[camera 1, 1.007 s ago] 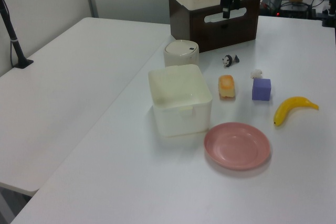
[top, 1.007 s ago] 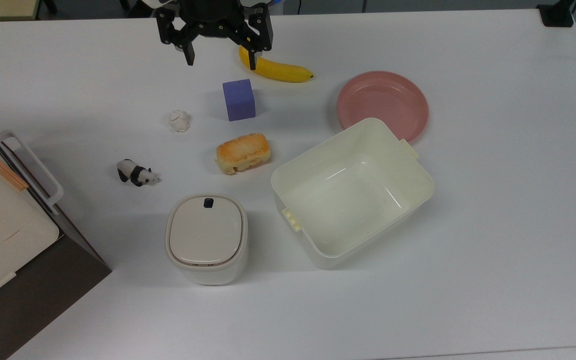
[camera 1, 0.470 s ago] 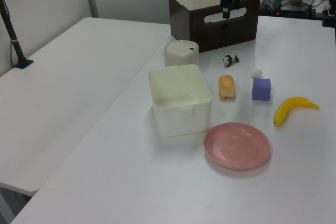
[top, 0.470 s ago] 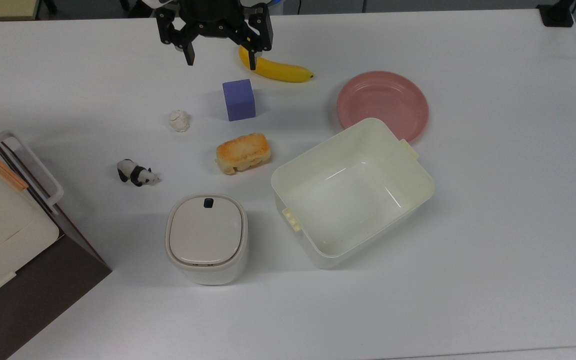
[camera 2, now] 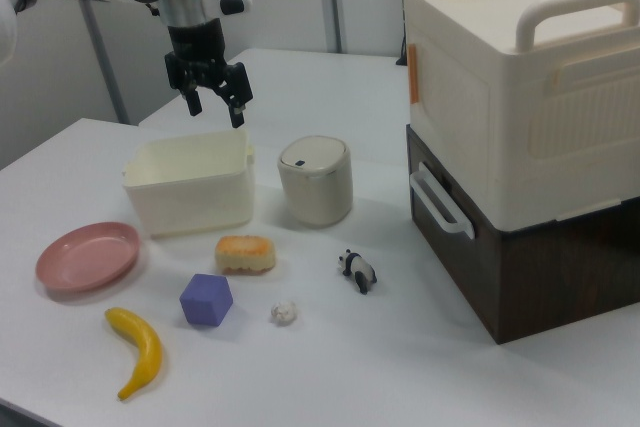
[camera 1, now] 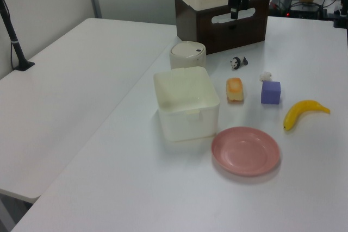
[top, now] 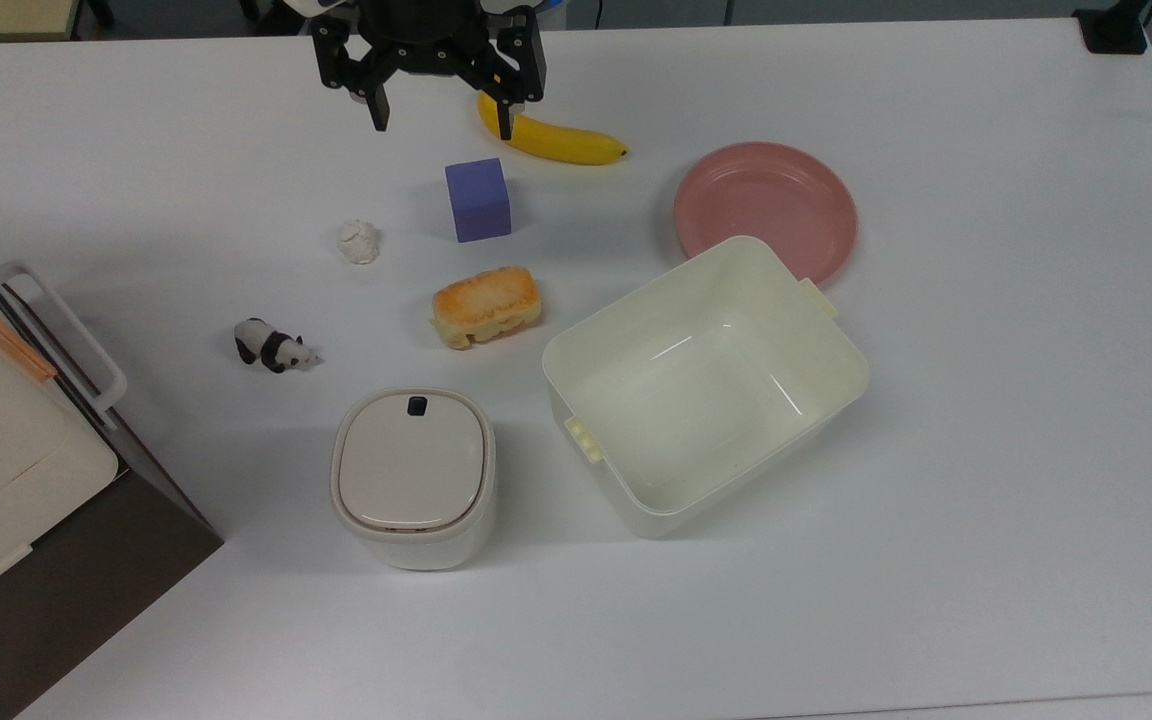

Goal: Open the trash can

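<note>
The trash can is a small cream bin standing low in the top view, its beige lid down and a small black button at the lid's far edge. My gripper hangs open high above the table at the top view's upper edge, far from the bin, with nothing between its black fingers. In the left view the gripper shows in front of the brown cabinet.
A large lidless cream tub sits right of the bin in the top view. A bread roll, purple cube, banana, pink plate, white ball and panda figure lie around. A cream-and-brown cabinet stands at the top view's left.
</note>
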`<state>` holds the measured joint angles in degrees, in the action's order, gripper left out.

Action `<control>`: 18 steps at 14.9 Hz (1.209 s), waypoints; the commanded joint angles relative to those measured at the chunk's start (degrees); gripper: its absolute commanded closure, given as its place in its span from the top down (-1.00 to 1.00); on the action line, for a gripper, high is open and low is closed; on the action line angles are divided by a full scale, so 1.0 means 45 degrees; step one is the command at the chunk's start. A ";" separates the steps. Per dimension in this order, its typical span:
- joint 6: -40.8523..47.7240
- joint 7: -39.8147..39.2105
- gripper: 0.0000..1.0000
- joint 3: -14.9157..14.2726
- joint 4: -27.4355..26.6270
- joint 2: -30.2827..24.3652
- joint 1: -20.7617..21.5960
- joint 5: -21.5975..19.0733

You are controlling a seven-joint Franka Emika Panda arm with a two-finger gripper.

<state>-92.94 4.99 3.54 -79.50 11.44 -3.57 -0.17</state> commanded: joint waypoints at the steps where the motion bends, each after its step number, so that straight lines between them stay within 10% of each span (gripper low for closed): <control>1: 0.0165 -0.0290 1.00 -0.0104 0.0049 -0.0043 -0.0008 -0.0177; 18: 0.0165 -0.0485 1.00 -0.0104 0.0010 -0.0043 -0.0027 -0.0216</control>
<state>-92.94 4.59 3.54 -79.50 11.49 -3.58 -0.17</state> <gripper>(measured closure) 0.000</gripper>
